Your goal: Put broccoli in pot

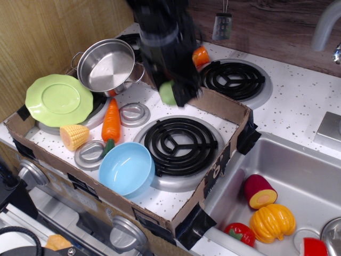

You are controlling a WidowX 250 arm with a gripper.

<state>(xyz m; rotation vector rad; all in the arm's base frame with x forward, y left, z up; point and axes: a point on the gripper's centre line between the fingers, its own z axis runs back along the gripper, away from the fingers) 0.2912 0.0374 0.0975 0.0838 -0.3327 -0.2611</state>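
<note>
Carrying step: the tool grips the small light-green plastic broccoli, aloft right of the shiny steel pot. Next, travel left over the pot, then let go.

The arm is blurred and cut off at the top. Part of the broccoli is hidden by the gripper.

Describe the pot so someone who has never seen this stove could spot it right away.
Start at the wooden wall on the left and look at the back left corner of the stovetop. The pot sits there, just behind the lime-green plate. It is the only shiny steel vessel, round with small loop handles, unlike the light-blue plastic bowl.
</note>
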